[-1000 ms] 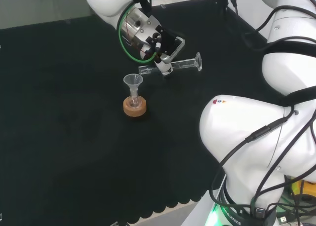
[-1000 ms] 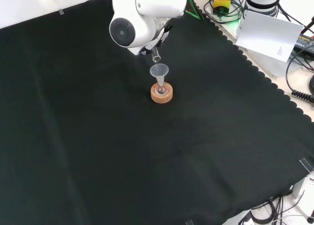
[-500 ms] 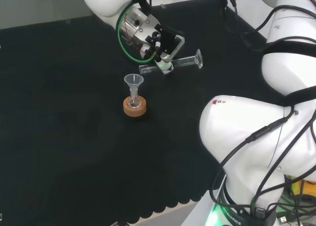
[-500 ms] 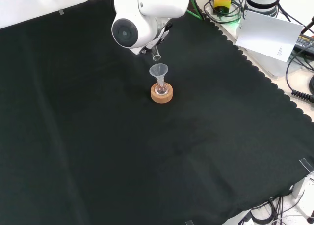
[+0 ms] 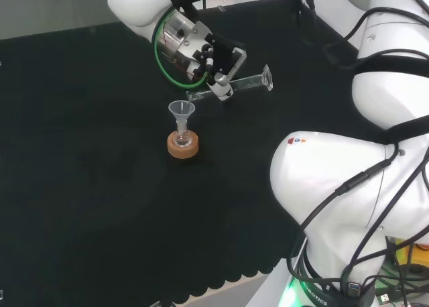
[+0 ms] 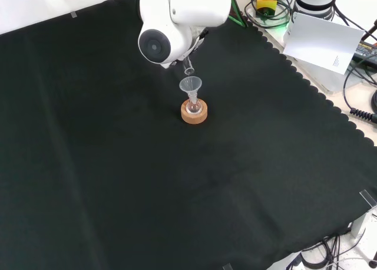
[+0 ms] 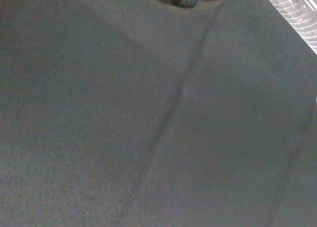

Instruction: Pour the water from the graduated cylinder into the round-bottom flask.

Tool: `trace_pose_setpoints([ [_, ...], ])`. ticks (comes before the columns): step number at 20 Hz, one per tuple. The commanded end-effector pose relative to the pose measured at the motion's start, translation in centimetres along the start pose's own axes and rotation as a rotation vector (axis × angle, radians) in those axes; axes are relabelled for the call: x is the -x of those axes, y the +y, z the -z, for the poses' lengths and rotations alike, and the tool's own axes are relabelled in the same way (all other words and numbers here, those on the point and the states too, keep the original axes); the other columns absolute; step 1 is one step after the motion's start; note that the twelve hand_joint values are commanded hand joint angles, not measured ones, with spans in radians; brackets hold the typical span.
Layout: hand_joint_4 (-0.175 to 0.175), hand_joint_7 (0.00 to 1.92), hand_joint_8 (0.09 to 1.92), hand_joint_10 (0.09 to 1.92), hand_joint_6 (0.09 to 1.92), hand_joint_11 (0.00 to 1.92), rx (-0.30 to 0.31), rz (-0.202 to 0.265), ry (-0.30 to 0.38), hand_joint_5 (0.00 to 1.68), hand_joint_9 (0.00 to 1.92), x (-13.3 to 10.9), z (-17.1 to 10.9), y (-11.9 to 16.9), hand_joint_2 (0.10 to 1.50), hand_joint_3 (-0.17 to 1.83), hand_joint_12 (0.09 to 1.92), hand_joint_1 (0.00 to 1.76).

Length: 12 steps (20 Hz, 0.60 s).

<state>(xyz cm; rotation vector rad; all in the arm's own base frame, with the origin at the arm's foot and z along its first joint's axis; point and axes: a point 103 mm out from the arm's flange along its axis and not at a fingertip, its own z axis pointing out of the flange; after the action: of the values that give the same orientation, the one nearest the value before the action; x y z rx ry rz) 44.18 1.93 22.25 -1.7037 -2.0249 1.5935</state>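
A small round-bottom flask [image 5: 181, 139] [image 6: 194, 107] sits on a cork ring [image 5: 182, 146] [image 6: 194, 113] with a clear funnel [image 5: 181, 110] [image 6: 190, 85] in its neck. The hand [image 5: 216, 64] is shut on a clear graduated cylinder [image 5: 244, 84], which lies almost level above the cloth. In the head view its mouth [image 5: 190, 96] points left, just above and right of the funnel, and its foot [image 5: 267, 78] points right. The front view shows the cylinder's mouth [image 6: 189, 70] a little above the funnel, under the arm's white link [image 6: 177, 16]. A stretch of the cylinder [image 7: 297, 16] crosses the wrist view.
The black cloth [image 6: 177, 181] spreads wide around the flask. Its scalloped edge [image 6: 312, 87] runs along the right of the front view, with a white box [image 6: 321, 40] and cables beyond. The arm's big white links [image 5: 362, 186] stand at the right of the head view.
The hand has barely moved the cylinder, its mouth still just above the funnel's rim. The flask and stand have not moved.
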Motion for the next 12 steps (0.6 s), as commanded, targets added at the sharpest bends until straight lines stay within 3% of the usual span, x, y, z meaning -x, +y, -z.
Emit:
trace_pose_setpoints([
  [1, -0.095, 1.14, 0.76, 0.53, 0.86, 1.14, -0.001, -0.012, -0.022, 1.09, 1.27, -0.3, 0.2, -0.2, 1.02, 0.00, 0.77, 1.40],
  [7, -0.095, 1.14, 0.76, 0.53, 0.86, 1.14, 0.007, -0.011, -0.032, 1.09, 1.26, 0.6, -0.2, -0.1, 1.02, 0.00, 0.77, 1.40],
  [12, -0.095, 1.14, 0.76, 0.54, 0.86, 1.14, 0.010, -0.018, -0.052, 1.09, 1.26, -0.3, 0.4, 0.0, 1.02, 0.00, 0.77, 1.40],
])
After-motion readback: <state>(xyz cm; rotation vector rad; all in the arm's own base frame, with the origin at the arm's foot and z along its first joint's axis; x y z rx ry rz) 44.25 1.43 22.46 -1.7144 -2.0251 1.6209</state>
